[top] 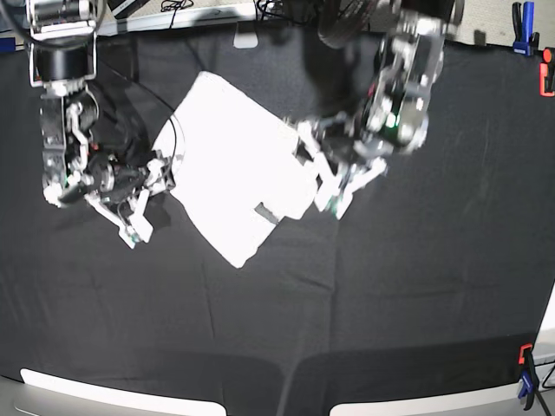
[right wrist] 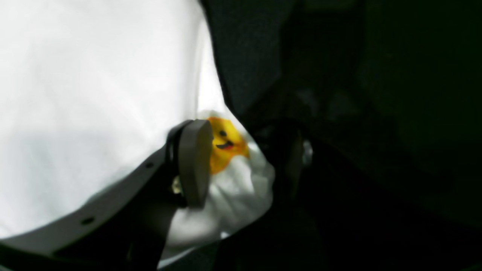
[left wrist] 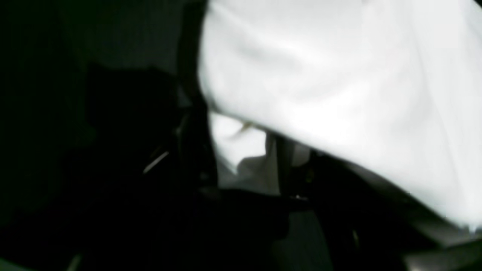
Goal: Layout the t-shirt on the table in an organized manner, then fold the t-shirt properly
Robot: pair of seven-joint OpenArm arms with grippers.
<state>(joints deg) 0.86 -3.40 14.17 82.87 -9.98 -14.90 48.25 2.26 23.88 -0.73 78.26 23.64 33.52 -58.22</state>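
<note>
The white t-shirt (top: 234,169) lies on the black table (top: 390,286) as a slanted, roughly rectangular shape, plain side up. My right gripper (top: 156,182) is at its left edge. In the right wrist view that gripper (right wrist: 241,165) is part open around a bunched bit of shirt (right wrist: 241,188) with a yellow smiling star print. My left gripper (top: 316,178) is at the shirt's right edge. In the left wrist view the gripper (left wrist: 244,158) is dark, with white shirt cloth (left wrist: 339,94) between and above its fingers.
A blue clip (top: 520,17) and an orange clip (top: 546,78) sit at the far right edge, and another clip (top: 525,373) at the near right. A small white piece (top: 245,39) and cables lie at the far edge. Black cloth stretches in front and to the right.
</note>
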